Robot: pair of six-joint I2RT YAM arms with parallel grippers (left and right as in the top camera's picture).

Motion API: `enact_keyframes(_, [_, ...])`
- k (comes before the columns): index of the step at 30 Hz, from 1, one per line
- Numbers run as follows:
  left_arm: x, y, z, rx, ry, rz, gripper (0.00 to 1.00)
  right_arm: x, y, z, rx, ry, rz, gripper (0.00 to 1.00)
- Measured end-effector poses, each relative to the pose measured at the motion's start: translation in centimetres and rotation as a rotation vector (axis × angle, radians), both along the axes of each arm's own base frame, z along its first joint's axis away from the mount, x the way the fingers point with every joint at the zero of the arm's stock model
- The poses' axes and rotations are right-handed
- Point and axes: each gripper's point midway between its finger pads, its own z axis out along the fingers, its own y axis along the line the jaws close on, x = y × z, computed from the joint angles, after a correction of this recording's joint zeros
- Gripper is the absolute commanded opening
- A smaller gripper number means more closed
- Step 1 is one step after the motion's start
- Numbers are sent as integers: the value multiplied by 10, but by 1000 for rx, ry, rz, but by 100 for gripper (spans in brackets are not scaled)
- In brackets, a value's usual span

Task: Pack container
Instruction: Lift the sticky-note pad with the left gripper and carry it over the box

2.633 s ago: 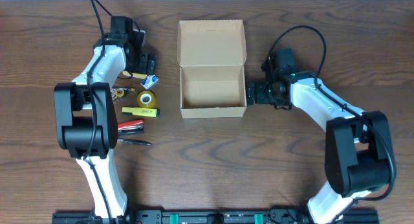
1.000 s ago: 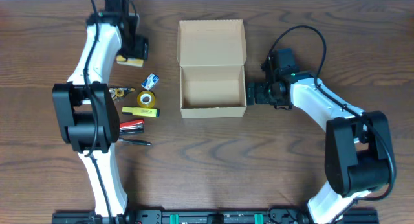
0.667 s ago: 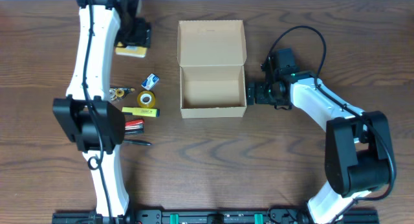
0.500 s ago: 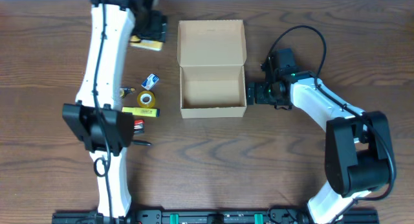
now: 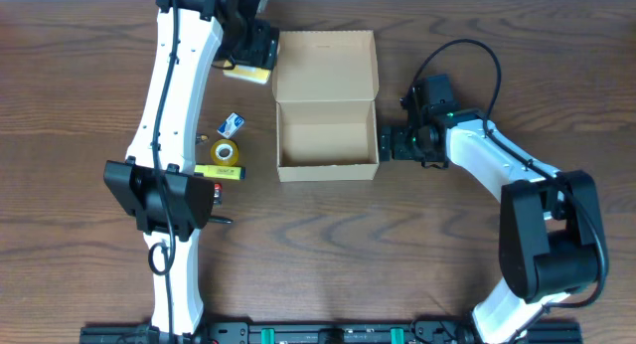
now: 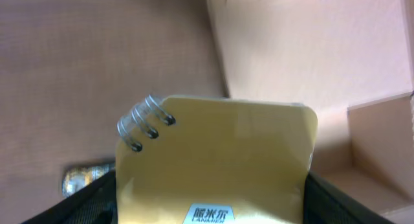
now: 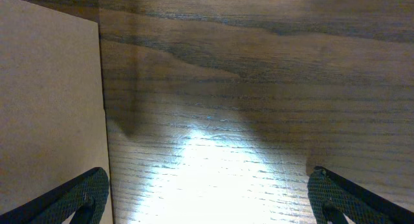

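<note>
Left gripper, clamping notepad, is arriving beside box; centre above its interior before releasing; right gripper is waiting, fingers wide.

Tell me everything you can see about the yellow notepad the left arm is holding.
The yellow notepad is small, with rounded corners, three metal rings at one corner and a white printed label. Its cover looks like smooth card. The left gripper clamps it by its sides, just beside the cardboard box, at its open lid.

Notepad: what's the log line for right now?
left end effector: holds notepad | notepad: beside box lid | right end effector: open
</note>
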Motion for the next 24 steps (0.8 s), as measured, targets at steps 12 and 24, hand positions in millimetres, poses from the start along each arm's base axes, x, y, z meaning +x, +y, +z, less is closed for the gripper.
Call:
enact_keyframes(12, [-46,-52,-6,27,108,-143,56,0,0,0,0,0,0,99])
enact_keyframes(24, [-74,-52,17,29,45,-161,57,0,0,0,0,0,0,99])
